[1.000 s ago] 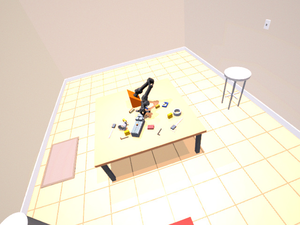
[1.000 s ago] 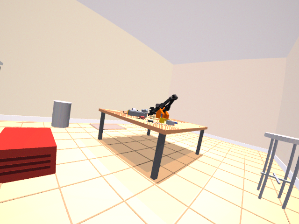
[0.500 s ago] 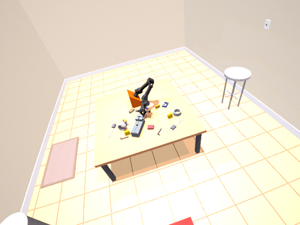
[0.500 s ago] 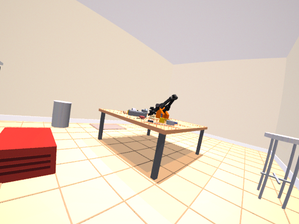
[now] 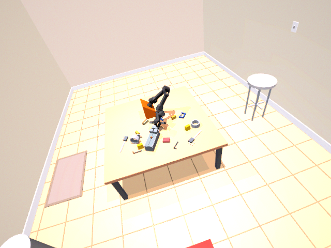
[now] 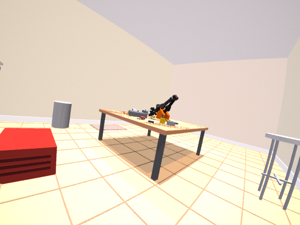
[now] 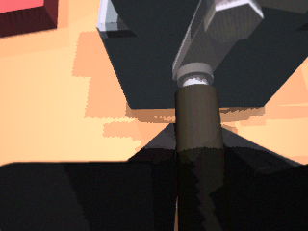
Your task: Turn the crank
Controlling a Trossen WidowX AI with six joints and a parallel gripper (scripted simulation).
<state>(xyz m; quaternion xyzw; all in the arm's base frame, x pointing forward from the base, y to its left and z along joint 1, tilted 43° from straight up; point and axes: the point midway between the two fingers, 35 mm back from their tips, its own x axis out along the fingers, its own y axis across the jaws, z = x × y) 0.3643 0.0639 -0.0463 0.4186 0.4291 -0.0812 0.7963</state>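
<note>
So the tool (image 7: pixel 199 192) is pinching the crank's dark handle (image 7: pixel 198 120), which hangs off the grey crank arm (image 7: pixel 212 38) at the far end of the grey machine (image 5: pixel 151 140), mid-surface (image 5: pixel 117 170). Cranking looks underway. The red pointer and brass marks are too small to judge, so alignment's unknown, and letting go is not yet done.

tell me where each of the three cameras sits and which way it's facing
Top: high in the room, looking down at the table; the whole arm shows.
Exterior: low off one corner, looking across the floor at the table; the arm shows small.
Wrist: on the gripper, looking along it at the dark handle it is shut on.
Top and exterior share the table, arm and stool.
</note>
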